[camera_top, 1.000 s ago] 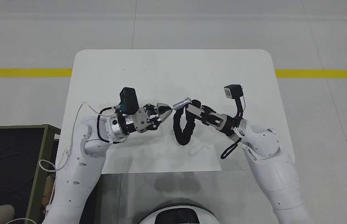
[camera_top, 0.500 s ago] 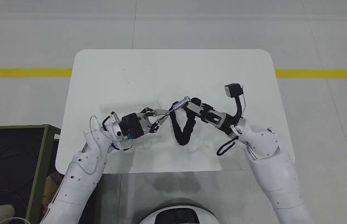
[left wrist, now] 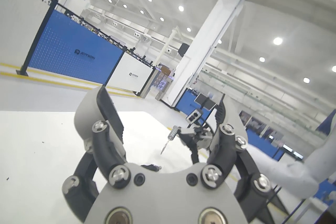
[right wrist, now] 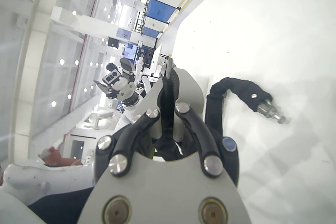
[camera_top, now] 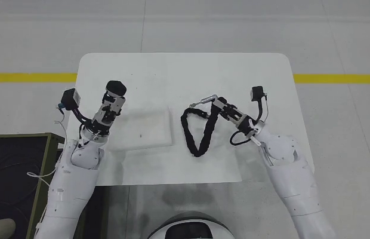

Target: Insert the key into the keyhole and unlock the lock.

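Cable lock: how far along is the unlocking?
Done, apparently: the black fabric-sleeved cable lock has its metal pin end free, so it looks unlocked. In hand: the right gripper is shut on the lock, silver key seemingly in its cylinder. The left gripper is open, empty. Left: nothing obvious.

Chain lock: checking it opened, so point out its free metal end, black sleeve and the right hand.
free metal end [right wrist: 267,110], right wrist view, on the silver pin.
black sleeve [camera_top: 198,149], top view, on its loop.
right hand [right wrist: 170,72], right wrist view, between its fingertips.
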`<move>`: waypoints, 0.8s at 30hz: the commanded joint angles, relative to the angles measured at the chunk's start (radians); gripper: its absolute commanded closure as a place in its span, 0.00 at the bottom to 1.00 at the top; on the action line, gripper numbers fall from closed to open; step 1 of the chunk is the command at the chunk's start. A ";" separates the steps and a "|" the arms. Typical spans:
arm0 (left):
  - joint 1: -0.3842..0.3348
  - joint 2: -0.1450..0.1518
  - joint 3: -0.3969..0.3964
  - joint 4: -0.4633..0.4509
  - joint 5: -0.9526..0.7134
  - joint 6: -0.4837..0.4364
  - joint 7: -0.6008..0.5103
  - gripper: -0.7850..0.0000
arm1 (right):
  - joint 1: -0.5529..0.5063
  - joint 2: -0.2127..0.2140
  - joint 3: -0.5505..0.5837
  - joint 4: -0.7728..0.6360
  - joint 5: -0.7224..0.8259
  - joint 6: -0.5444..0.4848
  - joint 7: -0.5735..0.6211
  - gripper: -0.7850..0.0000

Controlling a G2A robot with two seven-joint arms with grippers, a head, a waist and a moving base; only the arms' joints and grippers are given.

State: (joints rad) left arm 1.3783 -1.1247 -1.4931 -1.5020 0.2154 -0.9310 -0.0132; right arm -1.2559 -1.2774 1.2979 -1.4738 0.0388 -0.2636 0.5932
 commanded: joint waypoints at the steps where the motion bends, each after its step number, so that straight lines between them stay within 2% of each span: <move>1: 0.011 0.003 0.001 -0.009 -0.140 0.014 -0.066 0.00 | 0.017 -0.004 -0.009 0.045 0.027 0.007 -0.006 1.00; 2: 0.011 0.003 0.001 -0.009 -0.140 0.014 -0.066 0.00 | 0.025 -0.006 -0.015 0.067 0.033 0.012 -0.008 0.99; 3: 0.011 0.003 0.001 -0.009 -0.140 0.014 -0.066 0.00 | 0.032 -0.008 -0.021 0.083 0.040 0.017 -0.012 0.54; 4: 0.011 0.003 0.001 -0.009 -0.140 0.014 -0.066 0.00 | 0.039 -0.009 -0.026 0.096 0.046 0.018 -0.019 0.00; 10: 0.011 0.003 0.001 -0.009 -0.140 0.014 -0.066 0.00 | 0.056 -0.015 -0.041 0.139 0.022 0.049 -0.063 0.00; 14: 0.011 0.003 0.001 -0.009 -0.140 0.014 -0.066 0.00 | 0.046 -0.009 -0.036 0.099 -0.103 0.062 -0.113 0.00; 17: 0.011 0.003 0.001 -0.009 -0.140 0.014 -0.066 0.00 | 0.018 -0.003 -0.027 0.021 -0.227 0.030 -0.181 0.00; 19: 0.011 0.003 0.001 -0.009 -0.140 0.014 -0.066 0.00 | -0.001 -0.004 -0.024 -0.008 -0.239 0.029 -0.220 0.00; 24: 0.011 0.003 0.001 -0.009 -0.140 0.014 -0.066 0.00 | -0.001 -0.004 -0.024 -0.008 -0.239 0.029 -0.220 0.00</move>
State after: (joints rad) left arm 1.3897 -1.1219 -1.4924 -1.5111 0.0751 -0.9170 -0.0789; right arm -1.2572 -1.2813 1.2743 -1.4819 -0.2004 -0.2350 0.3735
